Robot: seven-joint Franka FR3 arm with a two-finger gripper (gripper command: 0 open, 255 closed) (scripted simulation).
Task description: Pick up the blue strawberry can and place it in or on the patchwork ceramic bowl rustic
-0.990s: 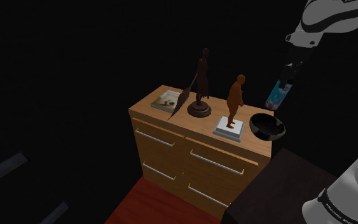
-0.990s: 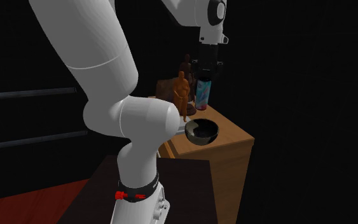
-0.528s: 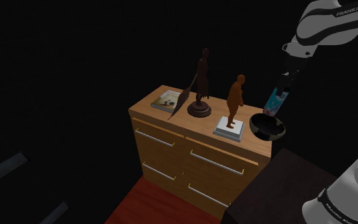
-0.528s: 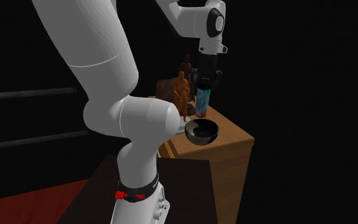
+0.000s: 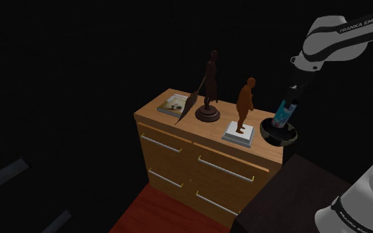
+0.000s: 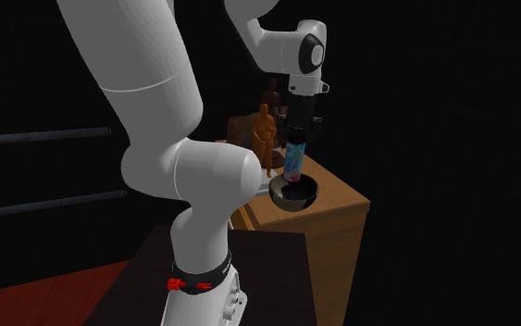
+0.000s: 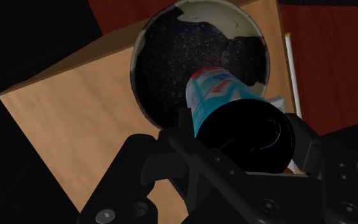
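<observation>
Overhead, the white arm (image 5: pixel 337 40) comes in from about two o'clock of the shoulder view and bends down over the wooden dresser (image 5: pixel 178 159). On the dresser top stand a tall dark statue (image 5: pixel 210 83) and, at its four o'clock, a smaller orange-brown figurine (image 5: pixel 246 102) on a pale base. The dark bowl (image 5: pixel 279 134) with its mottled pale rim sits at the figurine's four o'clock, near the dresser's corner.

The black gripper (image 5: pixel 292 93) hangs at the bowl's twelve o'clock, with its fingers clamped on the upper part of the blue can (image 5: pixel 284 114).

As for progress, the pick-up and the carry look finished. The can's lower end appears level with the bowl's rim or just inside it. Whether it touches the bowl's floor cannot be told. What seems left is any last lowering, the release and the retreat.

Relative to the hand, the can projects straight out past the fingertips. In the wrist view its printed side (image 7: pixel 219 95) points into the bowl's speckled hollow (image 7: pixel 171 70). In the shoulder view it leans slightly, top toward one o'clock.
</observation>
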